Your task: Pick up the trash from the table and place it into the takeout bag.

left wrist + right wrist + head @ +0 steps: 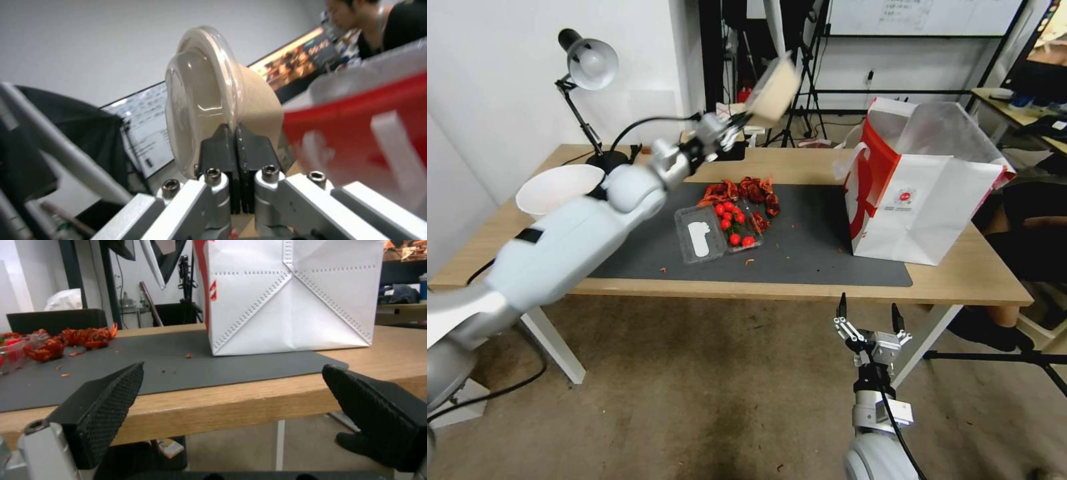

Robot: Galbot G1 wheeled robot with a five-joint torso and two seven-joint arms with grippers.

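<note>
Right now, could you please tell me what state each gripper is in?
Left gripper: shut on the beige bowl, raised above the table's far side.
Right gripper: open, holding nothing, below the table's near edge.

No wording can be read anywhere. The takeout bag (924,200) carries a small red round logo (904,196) on its white face, with fine lines of print beneath it too small to make out. Writing on the whiteboard (920,15) behind is likewise illegible.
</note>
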